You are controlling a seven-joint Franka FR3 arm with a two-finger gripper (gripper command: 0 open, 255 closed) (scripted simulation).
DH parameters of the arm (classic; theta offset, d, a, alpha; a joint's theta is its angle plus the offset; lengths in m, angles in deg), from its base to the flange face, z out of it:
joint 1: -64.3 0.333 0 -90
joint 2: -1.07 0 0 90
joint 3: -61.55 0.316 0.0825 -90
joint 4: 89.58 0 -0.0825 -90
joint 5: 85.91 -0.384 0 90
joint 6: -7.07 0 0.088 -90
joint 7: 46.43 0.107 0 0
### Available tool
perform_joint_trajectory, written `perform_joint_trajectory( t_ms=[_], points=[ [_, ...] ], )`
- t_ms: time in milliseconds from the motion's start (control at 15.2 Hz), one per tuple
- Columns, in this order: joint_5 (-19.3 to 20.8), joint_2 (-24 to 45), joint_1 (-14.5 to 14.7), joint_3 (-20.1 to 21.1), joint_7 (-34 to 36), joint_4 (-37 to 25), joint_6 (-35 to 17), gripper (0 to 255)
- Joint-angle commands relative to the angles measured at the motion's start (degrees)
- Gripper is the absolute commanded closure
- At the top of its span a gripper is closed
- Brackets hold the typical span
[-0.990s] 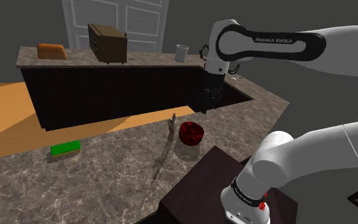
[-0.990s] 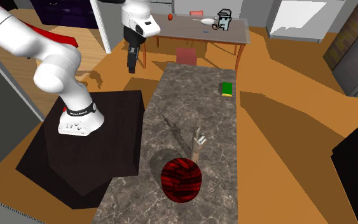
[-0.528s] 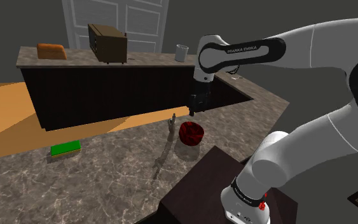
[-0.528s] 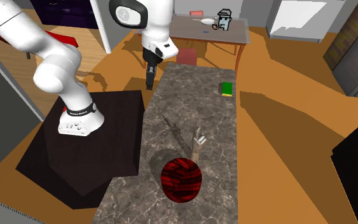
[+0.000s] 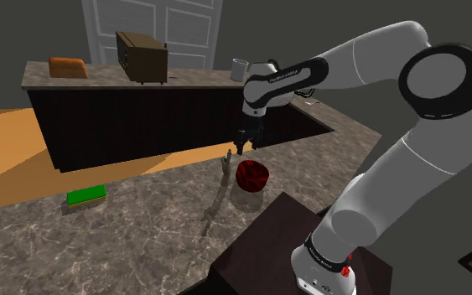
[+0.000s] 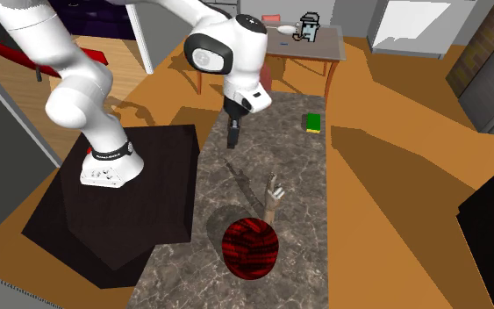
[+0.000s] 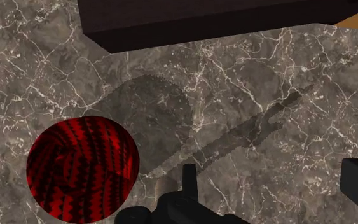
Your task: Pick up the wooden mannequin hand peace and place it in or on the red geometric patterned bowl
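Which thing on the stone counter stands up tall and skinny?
The mannequin hand: it stands upright, fingers up. The red bowl is round and the green block lies flat.

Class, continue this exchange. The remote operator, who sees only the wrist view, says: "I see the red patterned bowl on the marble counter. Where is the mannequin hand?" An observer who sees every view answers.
Observer: The mannequin hand stands upright on the counter, close beside the red bowl, at its left in the shoulder view.
Operator: Is my claw touching it?
Observer: No. In the second exterior view the claw hangs above the counter, apart from the hand.
Operator: Anything else on the counter?
Observer: A green block lies toward the counter's far end from the bowl.
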Motion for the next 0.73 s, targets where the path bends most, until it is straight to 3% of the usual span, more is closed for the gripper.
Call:
perform_joint_trajectory(
  t_ms=[0,660],
  points=[
    [-0.61,4.40,-0.20,-0.53,-0.87,-1.49,-3.43,0],
    [-5.63,26.27,-2.47,-1.26,-5.23,-15.47,-13.25,0]
  ],
)
